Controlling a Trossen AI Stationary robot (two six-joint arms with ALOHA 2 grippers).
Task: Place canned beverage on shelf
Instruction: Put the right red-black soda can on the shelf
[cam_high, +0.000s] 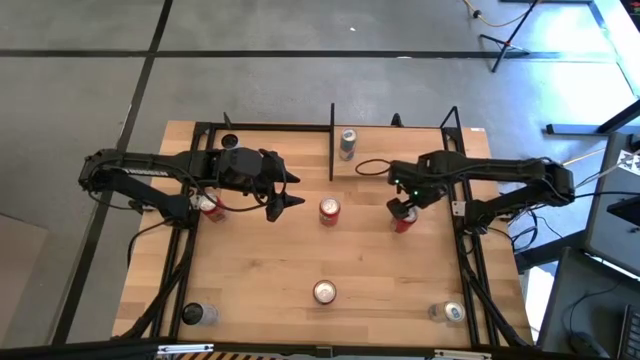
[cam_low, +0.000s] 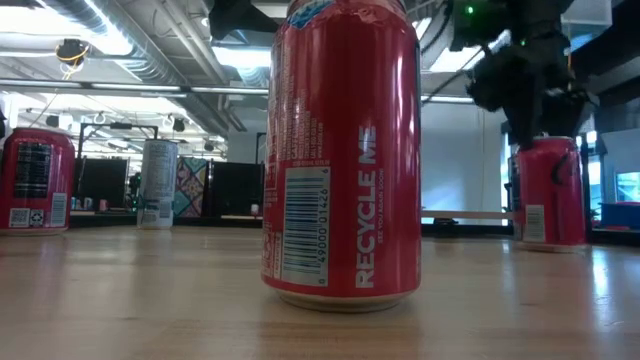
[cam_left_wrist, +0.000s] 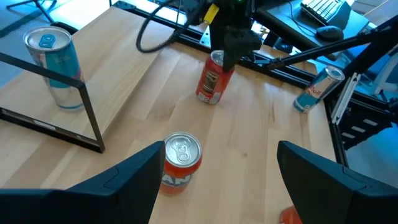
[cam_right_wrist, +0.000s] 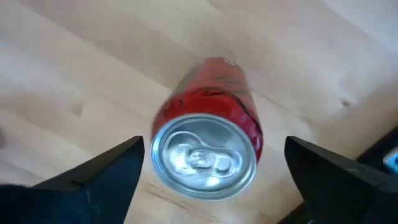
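Red can (cam_right_wrist: 208, 146) upright on worktop (cam_high: 260, 270), right gripper (cam_high: 403, 212) above it, fingers (cam_right_wrist: 93, 180) spread apart, left gripper (cam_high: 285, 190) open over worktop, shelf (cam_high: 400, 150) behind

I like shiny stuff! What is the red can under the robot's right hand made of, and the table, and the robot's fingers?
The red can looks like thin metal: silvery shiny top with a pull tab, glossy red painted sides. The table looks like light wood with grain lines and board seams. The right gripper's fingers look like dark matte plastic, though that is hard to tell.
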